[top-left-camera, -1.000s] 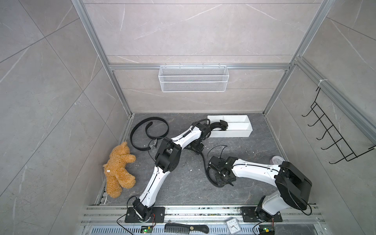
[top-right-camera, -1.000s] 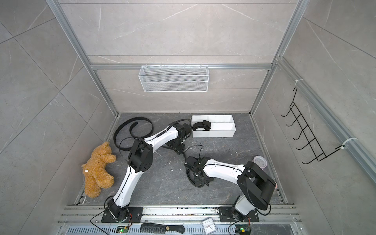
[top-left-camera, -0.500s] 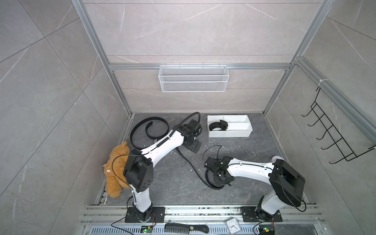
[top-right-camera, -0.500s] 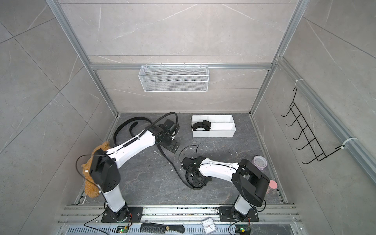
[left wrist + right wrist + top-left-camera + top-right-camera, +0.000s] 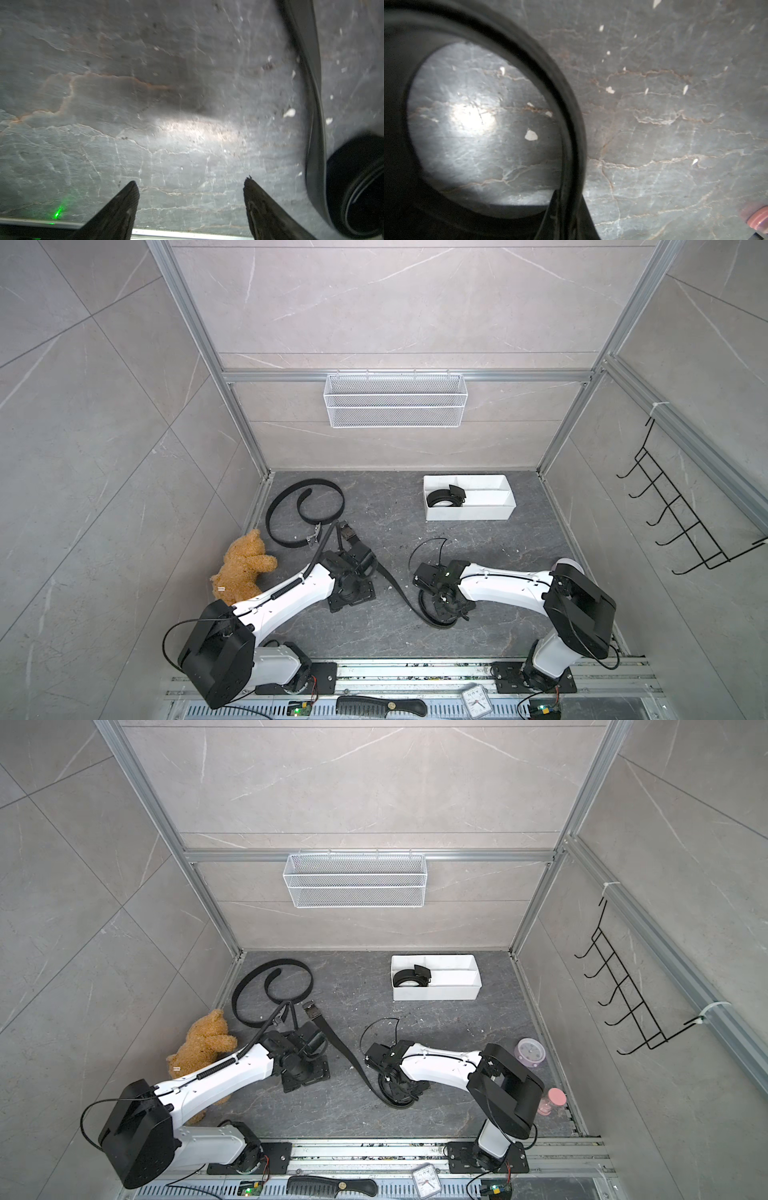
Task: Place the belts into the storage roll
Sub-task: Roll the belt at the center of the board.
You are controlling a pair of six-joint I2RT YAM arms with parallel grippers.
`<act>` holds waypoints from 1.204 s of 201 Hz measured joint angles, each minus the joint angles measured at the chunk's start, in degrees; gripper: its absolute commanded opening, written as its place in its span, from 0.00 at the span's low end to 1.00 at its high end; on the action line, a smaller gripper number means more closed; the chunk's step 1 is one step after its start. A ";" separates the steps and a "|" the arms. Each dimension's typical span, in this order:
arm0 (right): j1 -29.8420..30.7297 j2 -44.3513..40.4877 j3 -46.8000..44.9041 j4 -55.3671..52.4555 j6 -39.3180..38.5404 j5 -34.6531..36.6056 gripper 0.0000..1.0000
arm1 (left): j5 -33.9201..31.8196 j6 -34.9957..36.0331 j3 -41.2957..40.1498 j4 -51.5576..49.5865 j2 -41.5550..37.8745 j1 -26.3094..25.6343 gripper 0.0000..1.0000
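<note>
- Right pincer [image 5: 565, 209] clamps the half-coiled belt [image 5: 340, 1048]; left pincer [image 5: 191, 182] gapes empty.
- Coil looks loose, though half hidden: wind the tail in before carrying to the storage roll [image 5: 436, 993] at one o'clock.

A robotics lab test cell, dressed as a domestic corner: stone-look wall panels sit in a bare aluminium frame [image 5: 407, 376], the left arm [image 5: 286, 597] and right arm [image 5: 503, 585] are bolted to a slotted rail [image 5: 415, 675] at the edge of the dark bench [image 5: 386, 506], among home props: wire basket [image 5: 395, 406], hook rack [image 5: 681, 506], teddy bear [image 5: 243, 568], comb [image 5: 380, 706], clock [image 5: 477, 697]
</note>
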 measured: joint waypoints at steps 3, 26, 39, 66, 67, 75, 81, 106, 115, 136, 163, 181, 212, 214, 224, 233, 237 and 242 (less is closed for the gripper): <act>0.07 0.00 0.00 0.02 -0.02 0.00 0.00 | 0.02 -0.33 0.44 0.74 0.55 0.57 0.85; 0.37 0.00 0.00 0.02 -0.02 0.07 0.00 | 0.72 -2.89 1.81 10.21 3.89 2.89 0.86; 0.37 0.00 0.00 0.02 -0.02 0.07 0.00 | 1.81 -4.33 1.60 15.65 6.43 3.13 0.86; 0.37 -0.02 -0.02 0.04 -0.02 0.07 0.00 | 4.42 -6.88 0.98 23.82 12.92 3.32 0.86; 0.37 -0.02 -0.02 0.04 -0.02 0.07 0.00 | 4.48 -7.02 0.94 24.15 13.22 3.32 0.86; 0.37 -0.02 -0.04 0.09 -0.02 0.07 0.00 | 4.94 -7.63 0.74 25.77 15.06 3.32 0.86; 0.37 -0.02 -0.17 0.28 -0.02 0.00 0.00 | 4.90 -7.93 1.25 26.21 15.96 3.32 0.85; 0.68 -0.37 -0.35 0.44 -0.04 -0.22 0.00 | 4.59 -8.26 3.15 30.69 18.73 3.32 0.78; 0.68 -0.39 -0.37 0.55 -0.04 -0.24 0.00 | 3.89 -7.72 4.72 30.97 20.24 3.32 0.74; 0.68 -0.52 -0.55 0.63 -0.04 -0.22 0.00 | 2.43 -5.22 8.00 31.78 23.76 3.32 0.54; 0.68 -0.74 -0.76 0.92 -0.04 -0.26 0.00 | 1.77 0.28 12.15 29.90 27.63 3.32 0.09; 0.68 -0.85 -0.87 1.05 -0.04 -0.28 0.00 | 1.40 5.75 18.23 24.81 30.38 3.04 0.00; 0.85 -0.94 -0.92 1.20 -0.02 -0.33 0.00 | -2.19 17.88 30.29 13.33 35.10 0.79 0.00; 0.85 -0.94 -0.92 1.20 -0.04 -0.28 0.00 | -2.51 18.67 30.93 12.50 35.39 0.59 0.00; 1.07 -0.94 -0.92 1.22 -0.04 -0.13 0.00 | -3.65 22.62 34.16 9.09 36.85 -0.24 0.00; 1.33 -0.87 -0.90 1.29 -0.02 -0.02 0.00 | -4.48 25.94 37.35 5.81 38.36 -0.61 0.00; 1.49 -0.85 -0.90 1.29 -0.02 0.07 0.00 | -4.55 27.10 38.84 4.33 39.01 -0.72 0.00; 1.75 -0.74 -0.81 1.31 -0.02 0.24 0.00 | -4.87 28.81 41.18 2.14 40.26 -0.79 0.00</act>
